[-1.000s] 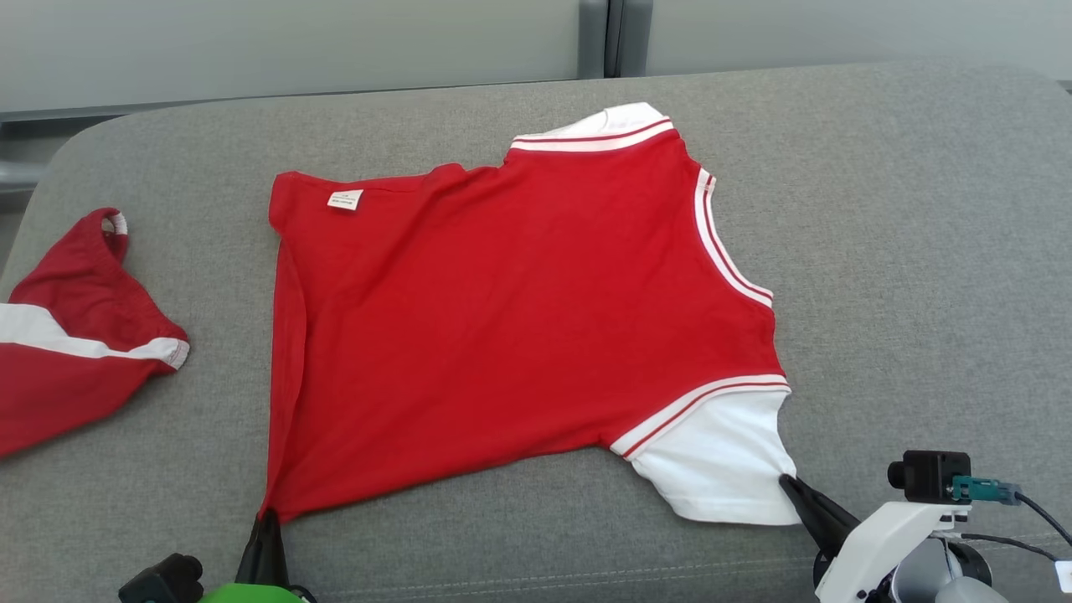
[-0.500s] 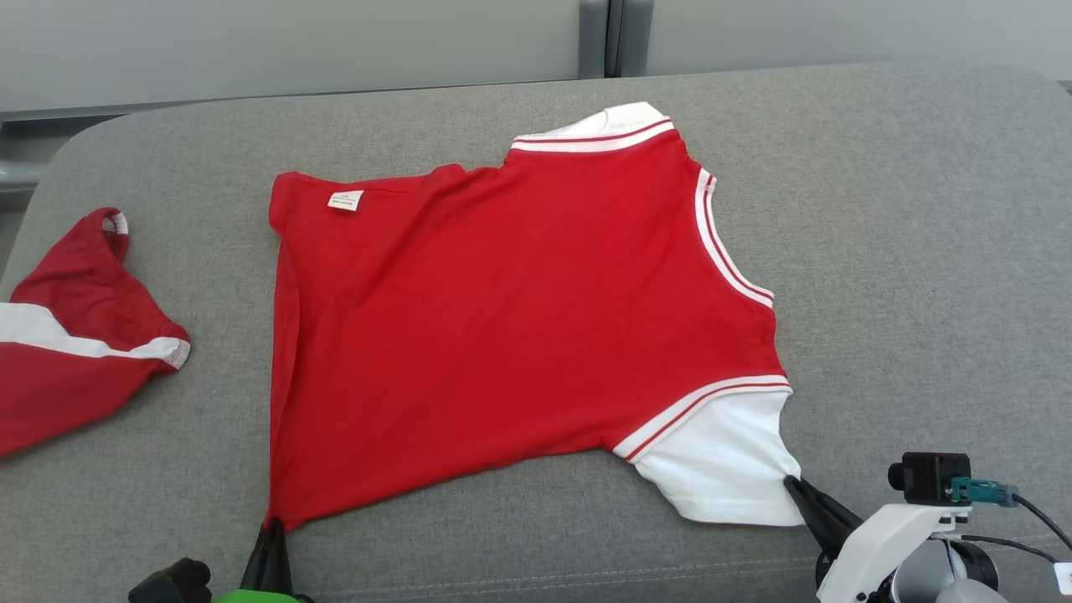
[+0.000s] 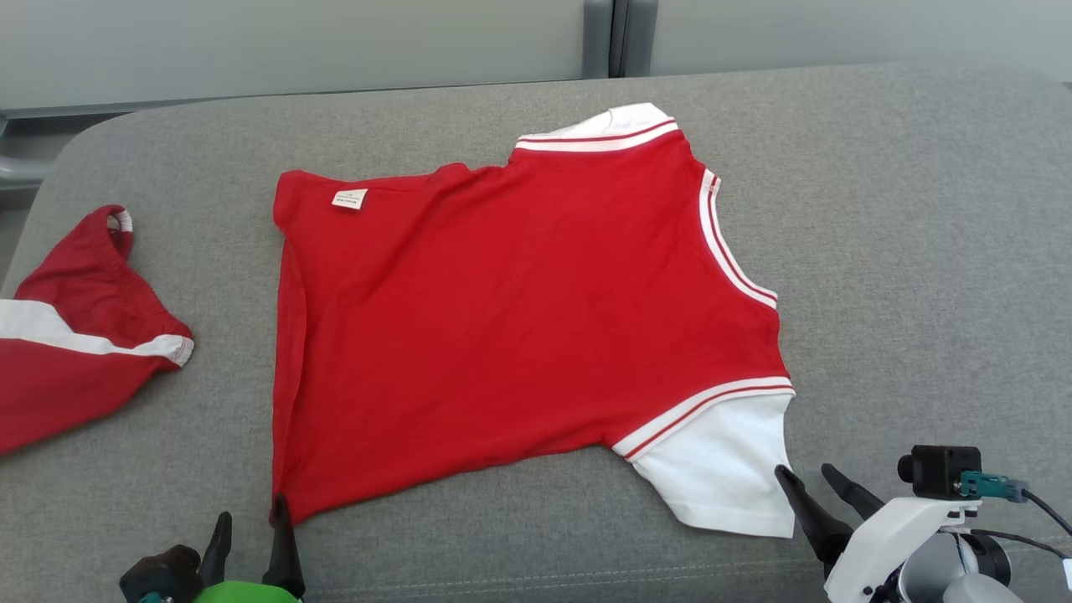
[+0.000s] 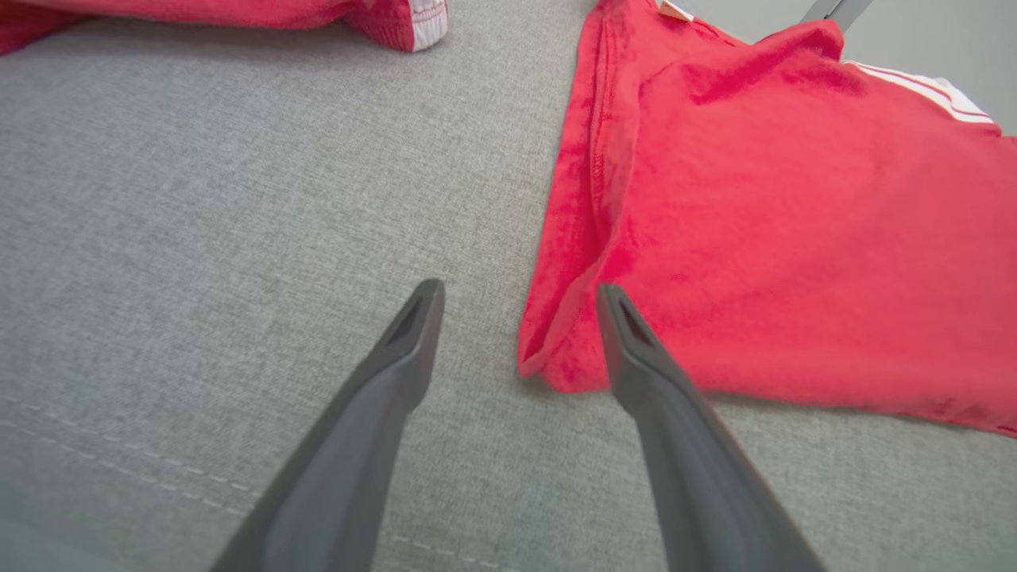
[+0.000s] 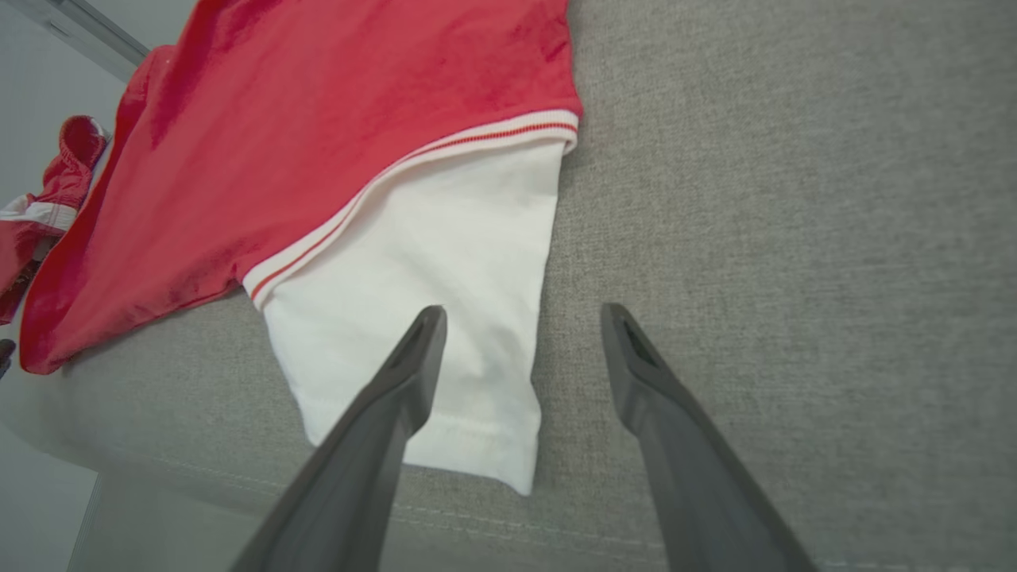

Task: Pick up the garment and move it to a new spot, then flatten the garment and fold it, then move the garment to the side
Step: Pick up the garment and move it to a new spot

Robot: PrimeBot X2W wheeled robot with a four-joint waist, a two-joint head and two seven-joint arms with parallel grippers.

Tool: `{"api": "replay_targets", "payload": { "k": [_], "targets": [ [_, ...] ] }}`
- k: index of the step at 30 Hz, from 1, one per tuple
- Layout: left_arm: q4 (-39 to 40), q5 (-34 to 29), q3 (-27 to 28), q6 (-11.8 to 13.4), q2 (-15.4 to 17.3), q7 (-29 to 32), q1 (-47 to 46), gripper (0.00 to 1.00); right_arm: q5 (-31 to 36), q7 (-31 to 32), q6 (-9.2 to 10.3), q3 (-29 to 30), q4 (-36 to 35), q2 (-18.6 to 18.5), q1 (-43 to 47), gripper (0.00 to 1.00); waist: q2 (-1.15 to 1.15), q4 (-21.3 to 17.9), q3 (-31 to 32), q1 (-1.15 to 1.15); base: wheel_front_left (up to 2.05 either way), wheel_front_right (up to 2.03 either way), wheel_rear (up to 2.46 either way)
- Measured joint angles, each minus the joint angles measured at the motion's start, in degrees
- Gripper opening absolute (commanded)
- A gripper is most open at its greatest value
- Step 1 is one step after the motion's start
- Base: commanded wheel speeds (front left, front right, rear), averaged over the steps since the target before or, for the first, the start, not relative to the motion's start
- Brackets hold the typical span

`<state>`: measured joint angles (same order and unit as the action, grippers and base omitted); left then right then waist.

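While both arms pause at the near edge of the grey cushion (image 3: 921, 251), here's the layout, biggest first. The red T-shirt (image 3: 519, 318) lies spread across the middle of the cushion, collar toward its right side and hem toward its left. Over at the cushion's left edge sits a second red garment (image 3: 75, 352) with a white stripe, well apart from the shirt.

Down at the cushion's near edge, the right gripper (image 3: 806, 473) stands with its fingers spread wide and nothing between them, one finger just over the rim of the white sleeve (image 3: 720, 477). The left gripper (image 3: 251, 512) is likewise spread wide and empty, one finger right by the hem corner (image 3: 285, 502). Smallest of all, a white label (image 3: 349, 198) shows toward the cushion's far side.

Trouble ahead? The hem edge looks doubled over on itself in the left wrist view, so I'd judge any fold made now would lock that roll in. And with fingers this close to the cloth, a careless pull-back could snag the corner or the sleeve and drag the shirt crooked, or tug the sleeve toward the cushion's front seam.

Compared with a second ago: both grippers were pinched shut on that hem corner and sleeve edge. Now they've let go, and the fabric has eased.
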<state>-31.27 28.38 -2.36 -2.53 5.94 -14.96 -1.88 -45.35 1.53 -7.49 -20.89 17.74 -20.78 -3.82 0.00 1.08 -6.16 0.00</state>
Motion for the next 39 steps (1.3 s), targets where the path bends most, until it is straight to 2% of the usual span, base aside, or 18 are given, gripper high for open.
{"api": "replay_targets", "payload": {
  "k": [2,5,9,19,24,32,39],
  "targets": [
    [-0.73,-2.37,-1.80,0.64,1.03,0.00,-0.09,1.00,0.93,0.75,0.00,-0.07,0.00,0.08,0.04,1.00,0.00,-0.02,-0.16,0.00,0.00,0.00,0.00],
    [-2.32,-8.73,-5.52,3.13,3.56,0.01,-0.75,1.00,2.74,1.71,0.00,-0.01,0.12,0.07,0.14,1.00,0.00,-0.20,-0.47,0.00,0.00,0.00,0.00],
    [-2.92,-11.91,-6.93,5.31,4.58,0.01,-1.54,1.00,3.89,2.50,0.00,0.48,-0.21,0.25,0.20,1.00,0.00,-0.56,-0.92,0.00,0.00,0.00,0.00],
    [-3.34,-14.13,-8.98,6.13,5.41,0.82,-2.62,1.00,7.00,5.79,0.00,-0.60,-0.47,0.68,0.40,1.00,0.00,-0.66,-1.61,0.00,0.00,0.00,0.00],
    [-3.37,-15.34,-9.99,7.38,6.25,2.29,-2.66,1.00,9.35,6.91,0.00,-0.75,0.34,0.93,0.30,1.00,0.00,-0.55,-1.92,0.00,0.00,0.00,0.00],
    [1.05,-17.91,-11.67,9.96,7.54,3.85,-2.86,1.00,10.22,7.54,0.00,-0.03,0.41,1.52,0.32,1.00,0.00,-0.02,-2.28,0.00,0.00,0.00,0.00],
    [5.08,-17.74,-12.04,10.77,7.81,5.48,-2.07,1.00,10.70,8.05,0.00,0.51,0.35,1.94,0.39,1.00,0.00,0.22,-2.12,0.00,0.00,0.00,0.00]
  ]
}}
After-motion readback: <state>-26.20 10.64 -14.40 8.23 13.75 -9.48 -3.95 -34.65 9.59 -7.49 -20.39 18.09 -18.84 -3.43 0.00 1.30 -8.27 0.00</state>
